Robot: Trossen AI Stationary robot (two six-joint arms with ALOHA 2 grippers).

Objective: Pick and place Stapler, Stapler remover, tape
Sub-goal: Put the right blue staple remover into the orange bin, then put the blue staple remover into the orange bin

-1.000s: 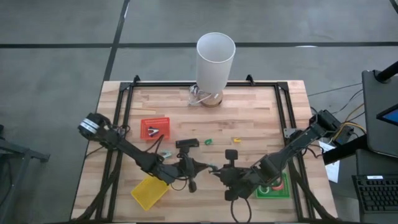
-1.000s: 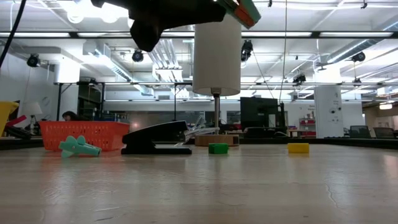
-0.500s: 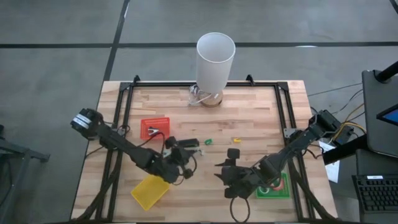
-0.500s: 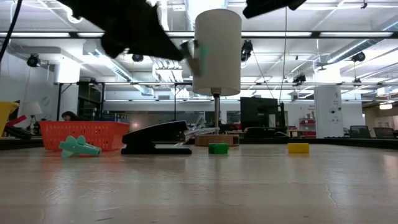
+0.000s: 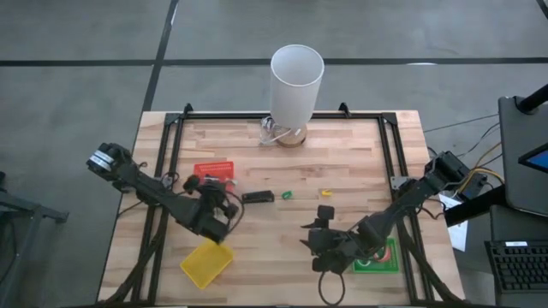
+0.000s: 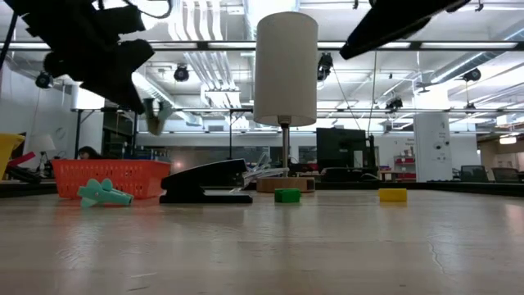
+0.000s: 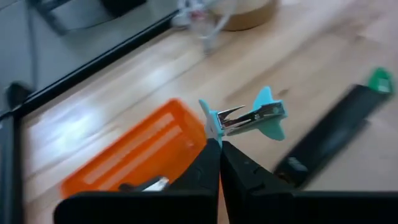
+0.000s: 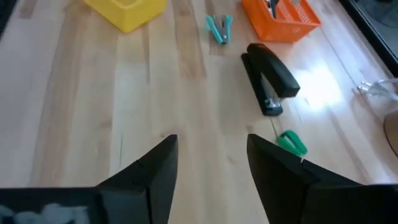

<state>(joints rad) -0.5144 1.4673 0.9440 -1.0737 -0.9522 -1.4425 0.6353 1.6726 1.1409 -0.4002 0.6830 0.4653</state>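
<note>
My left gripper (image 7: 219,152) is shut on a teal staple remover (image 7: 245,118) and holds it in the air beside the orange tray (image 5: 212,169). The black stapler (image 5: 257,197) lies flat on the table right of that tray. A green tape and a yellow one (image 5: 325,192) lie beyond it. A second teal staple remover (image 8: 217,28) lies on the table near the orange tray. My right gripper (image 8: 211,140) stands open above the table's near middle (image 5: 310,231), with nothing between its fingers. My left gripper pinches one teal end of the staple remover (image 7: 210,127) between its two fingertips. The rest of the remover sticks out past the fingers, metal claws showing. It is lifted clear of the table (image 6: 155,115), over the table next to the orange tray.
A tall white cylinder (image 5: 296,81) on a round wooden base stands at the far edge. A yellow tray (image 5: 205,263) sits near the front left, a green tray (image 5: 381,257) at the front right under my right arm. Black frame rails run along the table's sides.
The two grippers met near the table's near middle one second ago and have parted. My left gripper has swung toward the table's left and far side, up to the orange tray, carrying the teal staple remover. My right gripper has drawn back a little toward the right.
</note>
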